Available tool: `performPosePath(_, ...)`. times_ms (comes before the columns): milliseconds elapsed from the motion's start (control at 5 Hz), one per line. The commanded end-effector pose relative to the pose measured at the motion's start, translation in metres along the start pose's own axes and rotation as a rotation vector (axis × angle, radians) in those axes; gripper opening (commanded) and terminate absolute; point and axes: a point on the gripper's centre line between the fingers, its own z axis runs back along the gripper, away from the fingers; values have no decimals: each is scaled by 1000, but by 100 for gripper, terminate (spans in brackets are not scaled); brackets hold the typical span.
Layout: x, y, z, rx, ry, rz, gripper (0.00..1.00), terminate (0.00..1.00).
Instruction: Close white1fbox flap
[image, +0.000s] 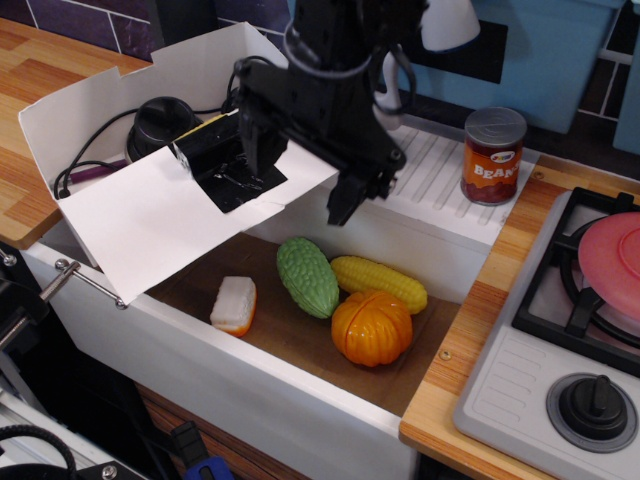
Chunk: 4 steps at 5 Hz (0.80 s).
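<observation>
- observation.image view: white1fbox (130, 100) sits open on the wooden counter (30, 60), at the sink's (250, 385) back-left corner, partly overhanging the basin.
- flap (165, 220) hangs out from the box toward the sink, lying low and slightly tilted, not closed; a dark cut-out patch shows near its upper middle.
- Inside the box: a round black object with cables (160, 120), near the back wall.
- gripper (295, 170) is over the flap's sink-side end, fingers spread apart, one finger (345, 195) past the flap's right edge, the other over the dark patch; nothing held. Contact with the flap: cannot tell.
- In the sink, below the flap: white sponge-like piece (234, 303), green gourd (307, 275), corn (378, 282), orange pumpkin (371, 327).
- Right of the sink: bean can (494, 155) on the drainboard, stove (570, 330) further right.
- Step, as I read it: positioning on the flap, closing not begun.
- Next move likely needs a finger under or against the flap's free edge, then a sweep up and back over the box toward the counter side; cables could block full closure.
</observation>
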Motion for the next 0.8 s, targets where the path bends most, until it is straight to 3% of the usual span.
performPosePath(0, -12, -26, -16, 42, -54, 25, 100, 0)
performPosePath(600, -21, -27, -69, 37, -190, 10, 100, 0)
